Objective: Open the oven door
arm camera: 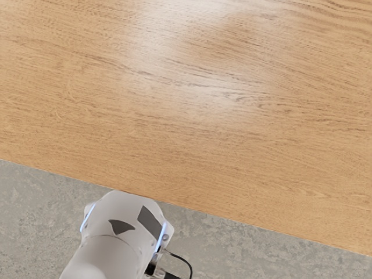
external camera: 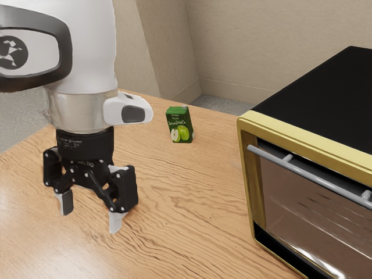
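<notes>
Oven door [external camera: 308, 218] facing the exterior view's lower left, long axis slanting toward that view's lower right, tool [external camera: 90, 221] spread apart

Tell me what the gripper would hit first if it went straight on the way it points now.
The gripper points down, so most likely the wooden tabletop; how much gap is left below the fingertips I can't judge.

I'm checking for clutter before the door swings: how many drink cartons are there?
1: the green carton stands on the table, farther back than the gripper; the oven may hide others.
</notes>
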{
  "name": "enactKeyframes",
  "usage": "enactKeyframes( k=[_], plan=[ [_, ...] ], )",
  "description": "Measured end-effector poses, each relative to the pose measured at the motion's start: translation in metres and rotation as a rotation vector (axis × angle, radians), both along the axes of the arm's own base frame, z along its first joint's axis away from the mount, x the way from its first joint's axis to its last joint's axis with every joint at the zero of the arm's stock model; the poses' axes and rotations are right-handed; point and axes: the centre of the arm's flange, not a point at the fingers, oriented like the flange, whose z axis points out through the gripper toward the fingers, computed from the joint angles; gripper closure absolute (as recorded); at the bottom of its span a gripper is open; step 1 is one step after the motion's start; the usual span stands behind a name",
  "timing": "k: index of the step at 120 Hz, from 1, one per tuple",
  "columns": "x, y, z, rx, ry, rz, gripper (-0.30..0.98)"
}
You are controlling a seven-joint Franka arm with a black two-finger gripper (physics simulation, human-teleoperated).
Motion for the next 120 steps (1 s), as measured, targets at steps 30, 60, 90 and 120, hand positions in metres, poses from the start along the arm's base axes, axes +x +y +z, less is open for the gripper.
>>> enactKeyframes(
  k=[30, 60, 90, 120],
  plan=[
    [0.033, -0.002, 0.014, 0.109, -0.253, 0.232, 0.0],
    [-0.048, 0.05, 0.037, -0.09, -0.51, 0.554, 0.0],
    [0.005, -0.018, 0.018, -0.306, -0.606, 0.847, 0.0],
    [0.046, -0.064, -0.004, -0.418, -0.658, 1.065, 0.0]
  ],
)
